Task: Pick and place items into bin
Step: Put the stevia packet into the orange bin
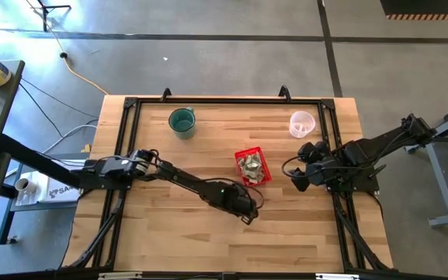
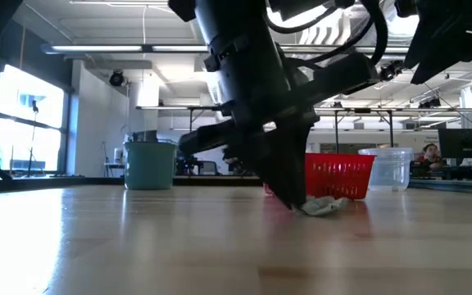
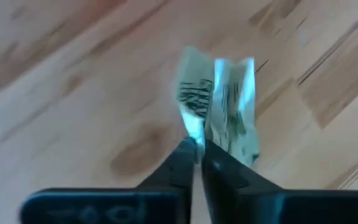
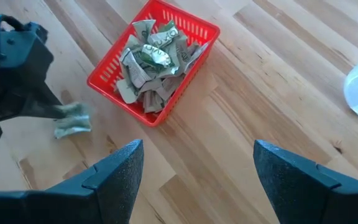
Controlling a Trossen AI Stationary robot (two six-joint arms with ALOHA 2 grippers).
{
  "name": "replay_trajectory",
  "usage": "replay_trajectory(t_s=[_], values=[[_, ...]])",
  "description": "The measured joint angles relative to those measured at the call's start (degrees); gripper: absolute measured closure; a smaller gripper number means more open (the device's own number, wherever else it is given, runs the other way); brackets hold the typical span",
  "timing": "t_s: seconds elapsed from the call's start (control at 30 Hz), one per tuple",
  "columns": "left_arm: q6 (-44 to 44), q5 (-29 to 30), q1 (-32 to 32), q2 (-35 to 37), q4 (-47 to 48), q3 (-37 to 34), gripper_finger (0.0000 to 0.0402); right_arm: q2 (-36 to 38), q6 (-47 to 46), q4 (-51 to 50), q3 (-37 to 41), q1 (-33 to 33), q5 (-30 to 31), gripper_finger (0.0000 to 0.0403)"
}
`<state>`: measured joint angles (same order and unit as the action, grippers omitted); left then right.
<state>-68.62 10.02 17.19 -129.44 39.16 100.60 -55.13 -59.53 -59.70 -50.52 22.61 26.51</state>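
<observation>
One crumpled pale green-and-whitish piece [image 3: 224, 102] lies on the wood just before the red basket's near side. My left gripper [image 3: 199, 146] is shut on it; the same gripper [image 1: 249, 211] reaches in from the table's left. The red basket [image 1: 252, 167] stands mid-table and holds several more pieces [image 4: 149, 65]. My right gripper [image 4: 197, 165] is open and hovers right of the basket, touching nothing; it is also in the high view [image 1: 295, 177]. My left gripper pinches the piece by its near edge [image 3: 211, 135] between the two fingertips [image 3: 188, 152]. The fingers slant down from the table's left. The piece [image 2: 326, 206] sticks out beyond the tips and appears to rest on the table.
A teal cup [image 1: 182, 122] stands toward the far left of the table and a clear plastic cup [image 1: 302, 123] toward the far right. A dark frame [image 1: 123, 155] runs along the table's sides. Bare wood lies near and left of the basket.
</observation>
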Motion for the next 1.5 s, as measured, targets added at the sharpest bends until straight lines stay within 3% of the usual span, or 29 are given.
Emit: replay_trajectory(t_s=[0.13,0.4,0.53,0.7,0.93,1.2,1.37,1.5], values=[[2.02,1.28,0.05,-0.37,-0.23,0.02,0.0380,0.00,0.00,-0.03,0.00,0.00,-0.04,0.0110],[2.97,7.56,0.07,7.20,8.06,0.00,0.0375,0.00,0.00,-0.53,0.00,0.00,0.16,0.0110],[7.21,11.14,-1.61,10.96,6.71,0.07,0.0379,0.00,0.00,-0.82,0.00,0.00,0.92,0.0110],[13.68,9.79,-7.68,11.13,3.14,0.10,0.0373,0.00,0.00,-0.87,0.00,0.00,0.97,0.0110],[17.36,4.53,-13.66,10.24,0.45,0.07,0.0280,0.00,-0.01,-0.88,0.00,0.00,0.14,0.0110],[18.06,-2.19,-9.55,11.84,5.14,0.11,0.0161,0.00,0.78,-0.98,0.00,0.00,1.01,0.0110],[16.18,1.37,-1.99,11.16,3.70,0.09,0.0124,0.00,1.60,-1.28,0.00,0.00,1.27,0.0110],[12.49,4.89,-0.15,8.20,1.96,0.09,0.0105,0.00,2.29,-1.33,0.00,0.00,1.99,0.0110]])
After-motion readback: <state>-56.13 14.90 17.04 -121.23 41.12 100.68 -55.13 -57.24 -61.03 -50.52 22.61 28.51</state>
